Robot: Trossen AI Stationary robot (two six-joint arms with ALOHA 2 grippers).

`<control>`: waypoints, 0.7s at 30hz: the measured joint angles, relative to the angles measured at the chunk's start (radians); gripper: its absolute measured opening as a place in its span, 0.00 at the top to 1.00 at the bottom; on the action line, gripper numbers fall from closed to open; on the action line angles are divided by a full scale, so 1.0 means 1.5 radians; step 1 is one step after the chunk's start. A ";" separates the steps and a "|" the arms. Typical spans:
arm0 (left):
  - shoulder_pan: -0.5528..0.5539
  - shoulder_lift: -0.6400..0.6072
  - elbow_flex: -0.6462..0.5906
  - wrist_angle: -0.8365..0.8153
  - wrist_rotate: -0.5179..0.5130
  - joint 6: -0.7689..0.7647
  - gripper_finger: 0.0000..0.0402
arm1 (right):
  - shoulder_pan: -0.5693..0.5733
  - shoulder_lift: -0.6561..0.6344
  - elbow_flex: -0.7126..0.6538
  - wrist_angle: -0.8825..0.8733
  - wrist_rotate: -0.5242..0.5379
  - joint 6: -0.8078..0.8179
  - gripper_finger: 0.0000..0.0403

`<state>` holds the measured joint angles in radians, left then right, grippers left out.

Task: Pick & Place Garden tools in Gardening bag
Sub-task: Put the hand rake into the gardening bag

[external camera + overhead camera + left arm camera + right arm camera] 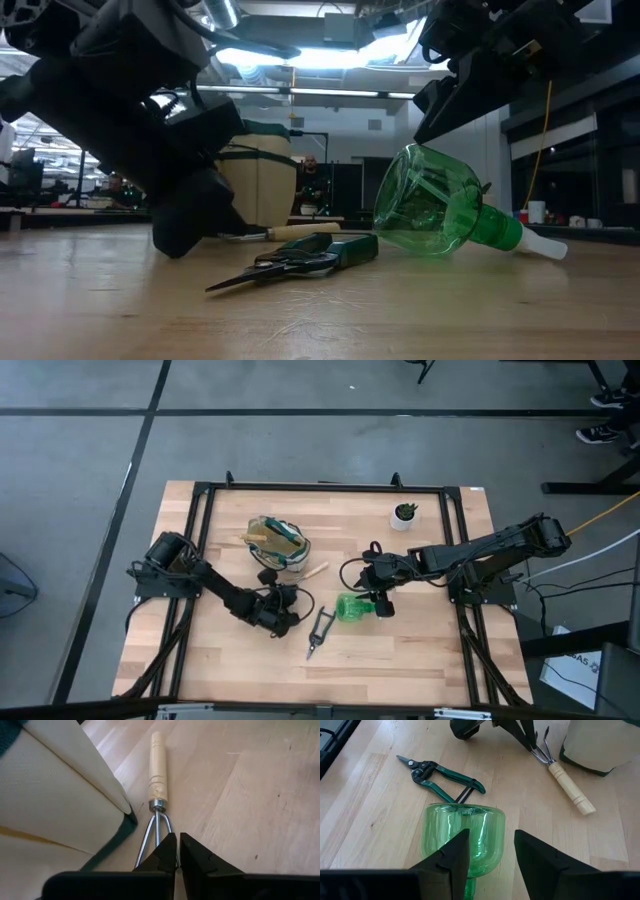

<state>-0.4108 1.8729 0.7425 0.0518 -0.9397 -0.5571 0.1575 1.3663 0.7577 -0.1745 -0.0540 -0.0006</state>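
Step in hand: left tool (177, 851) closed on metal tines of wooden-handled hand rake (158, 765), lying mid-tabletop, beside gardening bag (278, 543). Next: lift, carry over bag mouth. Right tool (490, 851) open above toppled spray bottle (462, 832); pruning shears (318, 632) nearer front edge.

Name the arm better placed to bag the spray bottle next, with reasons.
Right. The right gripper has open fingers above the spray bottle, which lies on its side. The left gripper is shut on the wooden-handled rake beside the gardening bag.
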 joint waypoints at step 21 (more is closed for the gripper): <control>-0.081 -0.190 -0.001 -0.004 -0.022 0.192 0.98 | 0.000 0.000 0.000 0.000 0.000 0.000 0.61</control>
<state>-0.5323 1.5875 0.7414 0.0466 -0.9727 -0.2686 0.1574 1.3660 0.7576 -0.1745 -0.0540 -0.0007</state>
